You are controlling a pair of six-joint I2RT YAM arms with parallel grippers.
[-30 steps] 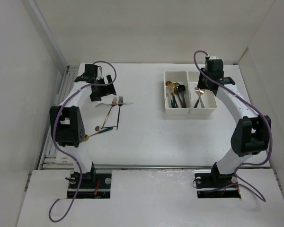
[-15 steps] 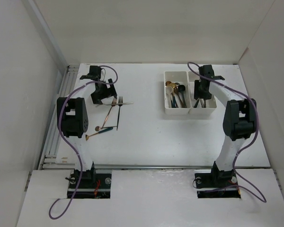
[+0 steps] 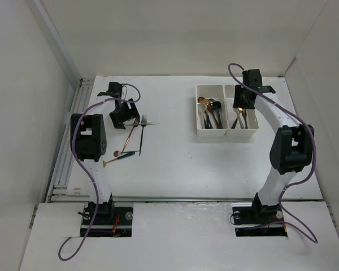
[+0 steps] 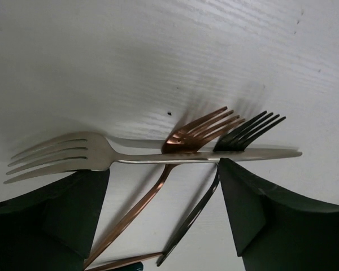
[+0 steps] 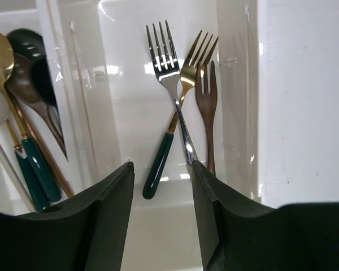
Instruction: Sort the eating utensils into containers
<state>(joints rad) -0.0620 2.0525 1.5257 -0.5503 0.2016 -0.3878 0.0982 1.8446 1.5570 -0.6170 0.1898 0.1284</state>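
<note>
Silver fork [image 4: 158, 159] lies on table [image 4: 158, 45], far left, crosswise over necks of copper fork [image 4: 198, 132] & black fork [image 4: 246, 132]. Left gripper [image 4: 163, 172] hangs right over them, jaws wide, nothing held, both lower handles betw. its fingers. As set, closing prob. pinches 2 handles at once, and silver runs along the closing line. Better: turn wrist, take silver first, mid-handle, low to table. Right gripper [image 5: 162, 166] sits over right bin [image 3: 242, 133] w/ 3 forks [image 5: 164, 68], jaws apart, empty. Spoons [image 5: 31, 56] in left bin [image 3: 210, 134].
</note>
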